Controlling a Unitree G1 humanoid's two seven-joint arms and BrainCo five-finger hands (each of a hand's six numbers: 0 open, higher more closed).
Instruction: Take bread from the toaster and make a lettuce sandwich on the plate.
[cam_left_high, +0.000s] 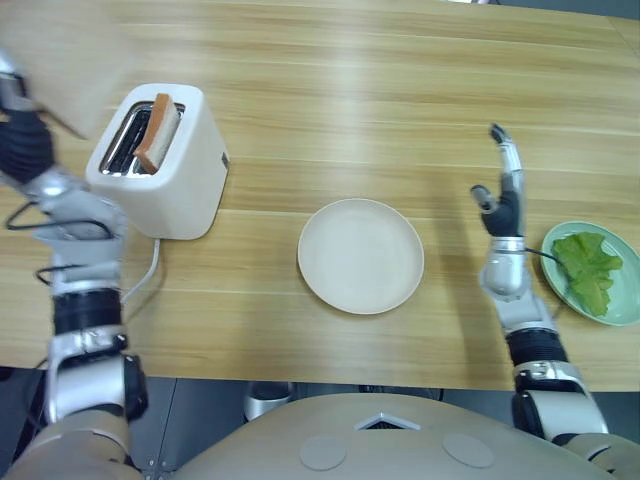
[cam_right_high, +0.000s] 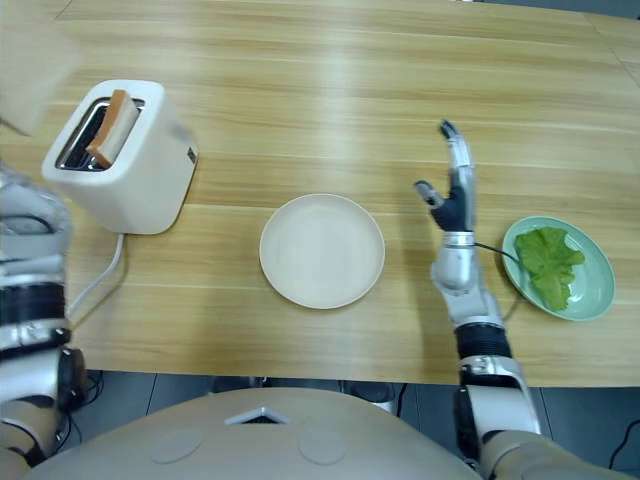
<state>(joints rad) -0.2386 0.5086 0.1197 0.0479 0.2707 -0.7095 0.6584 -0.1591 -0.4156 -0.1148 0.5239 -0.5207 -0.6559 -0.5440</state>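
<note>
While one bread slice (cam_left_high: 157, 130) stands in the toaster (cam_left_high: 185, 175), ten o'clock of the plate (cam_left_high: 360, 255), the left hand (cam_left_high: 10, 92) seems to hold a second slice (cam_left_high: 55, 55); its grip I cannot tell. Lower it flat onto plate centre. The right hand (cam_left_high: 505, 195), fingers straight and empty, hovers beside lettuce (cam_left_high: 590, 268) at three o'clock.

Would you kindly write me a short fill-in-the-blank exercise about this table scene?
1. The bread slice stands in the ____.
2. The cream plate at the table's middle holds ____.
3. The lettuce lies in a ____ dish.
4. The robot's ____ hand, open, is between plate and lettuce.
Missing words: toaster; nothing; green; right.
</note>
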